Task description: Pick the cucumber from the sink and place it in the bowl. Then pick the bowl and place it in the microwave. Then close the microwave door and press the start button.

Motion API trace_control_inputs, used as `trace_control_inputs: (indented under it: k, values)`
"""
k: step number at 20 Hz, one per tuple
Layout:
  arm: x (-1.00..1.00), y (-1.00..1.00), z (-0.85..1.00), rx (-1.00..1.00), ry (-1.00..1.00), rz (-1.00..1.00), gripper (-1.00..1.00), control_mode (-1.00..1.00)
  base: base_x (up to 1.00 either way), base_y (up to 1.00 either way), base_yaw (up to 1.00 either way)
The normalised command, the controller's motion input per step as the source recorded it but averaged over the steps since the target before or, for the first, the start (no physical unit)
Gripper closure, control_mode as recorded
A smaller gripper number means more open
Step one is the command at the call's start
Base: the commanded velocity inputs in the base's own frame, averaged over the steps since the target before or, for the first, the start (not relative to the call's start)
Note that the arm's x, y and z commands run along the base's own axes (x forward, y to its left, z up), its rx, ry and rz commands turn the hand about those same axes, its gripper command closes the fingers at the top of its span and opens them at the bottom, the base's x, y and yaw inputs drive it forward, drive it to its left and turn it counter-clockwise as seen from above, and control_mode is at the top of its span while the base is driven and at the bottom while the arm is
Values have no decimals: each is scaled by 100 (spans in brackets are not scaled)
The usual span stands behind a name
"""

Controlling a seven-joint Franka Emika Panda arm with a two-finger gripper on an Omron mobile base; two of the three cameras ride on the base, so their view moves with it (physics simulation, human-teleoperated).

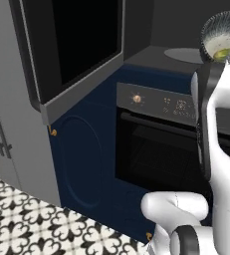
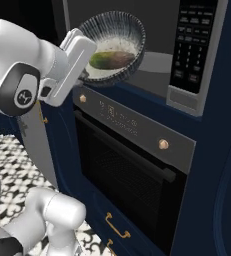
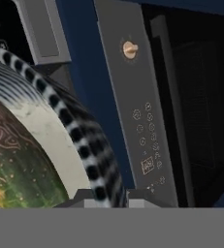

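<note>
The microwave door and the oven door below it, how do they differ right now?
The microwave door is swung wide open, while the oven door is shut. The microwave door has a grey frame around its black window; the oven door is black all over. The oven door carries a horizontal bar handle; I see none on the microwave door. Both have large dark glass panels.

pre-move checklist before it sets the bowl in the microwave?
1. Stubby yellowish-green cucumber lying inside the wide grey-blue streaked bowl: ok.
2. Pincer clamped on the bowl's rim, one finger on each side: ok in the hand view.
3. Bowl level: not ok, it is tipped with its mouth toward the right base camera; the cucumber might slide.
4. Grey-framed microwave door with black glass swung open: ok.
5. Round grey turntable plate bare where visible: ok.
6. Bowl's clearance from the grey-silver microwave frame: cannot tell.
</note>
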Motion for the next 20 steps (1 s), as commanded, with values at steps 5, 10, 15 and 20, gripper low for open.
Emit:
trace_control_inputs:
  k: [5,10,15,20]
  values:
    - [63,-7,23,4,1,0,100,-100,0,0,0]
    - [64,-12,1,0,0,2,100,-100,0,0,0]
    - [70,-33,0,1,0,2,100,-100,0,0,0]
    - [62,-15,0,0,4,0,100,-100,0,0,0]
